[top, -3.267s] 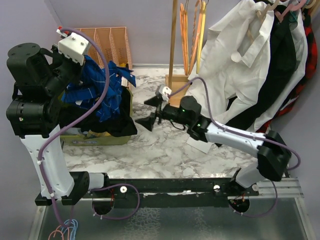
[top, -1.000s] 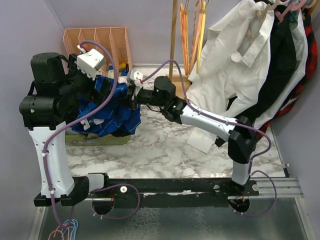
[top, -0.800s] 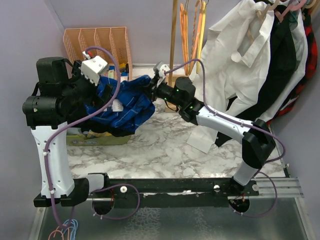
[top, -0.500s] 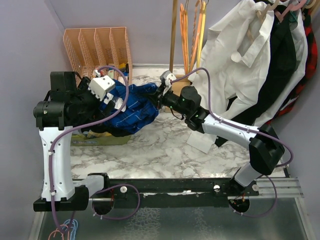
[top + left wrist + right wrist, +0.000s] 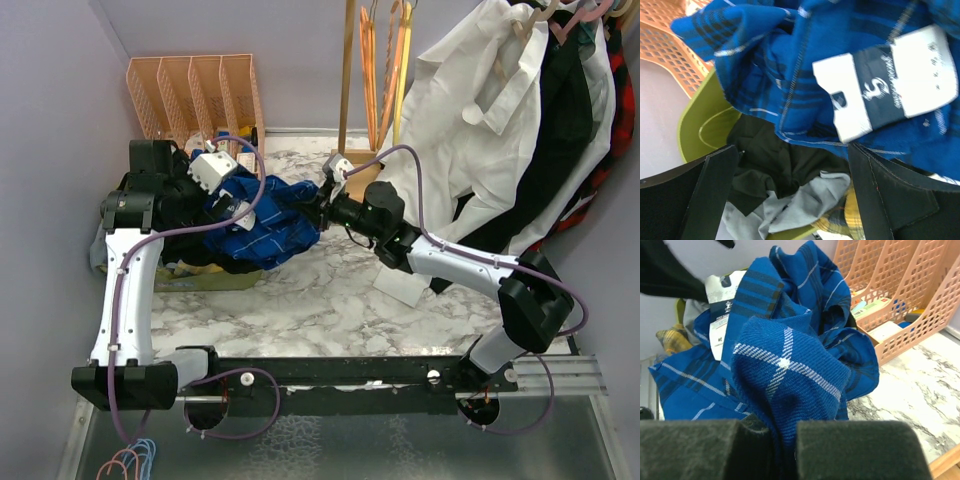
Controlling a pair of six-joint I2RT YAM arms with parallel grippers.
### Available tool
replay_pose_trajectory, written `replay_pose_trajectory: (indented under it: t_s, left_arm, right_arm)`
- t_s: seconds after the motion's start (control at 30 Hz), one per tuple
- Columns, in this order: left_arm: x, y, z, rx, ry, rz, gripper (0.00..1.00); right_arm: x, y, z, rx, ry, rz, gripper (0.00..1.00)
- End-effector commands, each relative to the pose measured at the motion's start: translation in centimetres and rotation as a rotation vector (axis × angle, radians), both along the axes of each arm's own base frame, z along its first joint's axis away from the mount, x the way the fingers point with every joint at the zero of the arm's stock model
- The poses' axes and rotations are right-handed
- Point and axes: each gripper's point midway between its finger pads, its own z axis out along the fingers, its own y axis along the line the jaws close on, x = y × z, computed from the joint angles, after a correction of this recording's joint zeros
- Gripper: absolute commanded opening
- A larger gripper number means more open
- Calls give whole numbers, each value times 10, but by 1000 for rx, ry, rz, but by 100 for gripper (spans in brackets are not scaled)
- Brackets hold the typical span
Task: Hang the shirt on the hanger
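Note:
The blue plaid shirt (image 5: 268, 225) hangs bunched over the bin between my two arms. My right gripper (image 5: 314, 208) is shut on a fold of it, and the cloth bulges out between the pads (image 5: 785, 450). My left gripper (image 5: 234, 200) is open at the shirt's left side. In the left wrist view its fingers (image 5: 715, 190) stand wide apart below the shirt (image 5: 840, 45), whose white label (image 5: 885, 80) faces the camera; only bin clothes lie between them. A thin yellow hanger (image 5: 403, 70) seems to hang among the orange ones at the back.
A yellow-green bin (image 5: 200, 282) under the shirt holds black, grey and yellow plaid clothes (image 5: 790, 200). An orange file rack (image 5: 190, 85) stands behind it. A wooden pole (image 5: 347, 70), a big white shirt (image 5: 470, 110) and a black garment (image 5: 560, 110) fill the back right.
My right gripper has closed on the shirt. My left arm has dropped lower and swung in toward the shirt, jaws now wide.

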Motion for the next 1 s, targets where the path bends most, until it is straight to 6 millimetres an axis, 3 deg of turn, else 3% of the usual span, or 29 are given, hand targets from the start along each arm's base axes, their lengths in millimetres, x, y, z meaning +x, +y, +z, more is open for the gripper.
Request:
replay_pose_trajectory:
  t_s: [0.0, 0.23, 0.4, 0.67, 0.73, 0.77, 0.8, 0.87, 0.9, 0.93, 0.97]
  left_arm:
    - [20, 4, 30, 3, -123, 37, 90]
    - [8, -20, -6, -92, 33, -70, 58]
    - [-3, -39, -17, -194, 147, -174, 51]
    - [2, -37, -22, -194, 178, -171, 51]
    - [1, -37, -20, -191, 174, -180, 43]
    - [-1, -38, -19, -190, 172, -186, 36]
    - [-2, -38, -17, -189, 167, -193, 25]
    - [-4, -39, -14, -191, 162, -198, 0]
    - [-5, -40, -12, -191, 161, -201, 0]
    - [-8, -40, -11, -193, 160, -207, 0]
    - [-10, -41, -10, -194, 160, -213, 0]
  right_arm:
    - [-24, 1, 5, 21, 4, 102, 1]
    - [-34, -1, -6, 13, 33, 134, 1]
    - [-37, -4, -4, 4, 30, 133, 1]
    - [-48, -8, 0, -13, 21, 170, 1]
    - [-50, -10, 1, -21, 21, 175, 3]
    - [-51, -11, -1, -28, 22, 176, 7]
    - [-53, -13, -3, -36, 26, 177, 18]
    - [-55, -16, -6, -56, 24, 177, 48]
    - [-55, -19, -3, -61, 15, 166, 64]
    - [-54, -23, 1, -63, -2, 147, 91]
    - [-51, -29, 7, -65, -25, 115, 99]
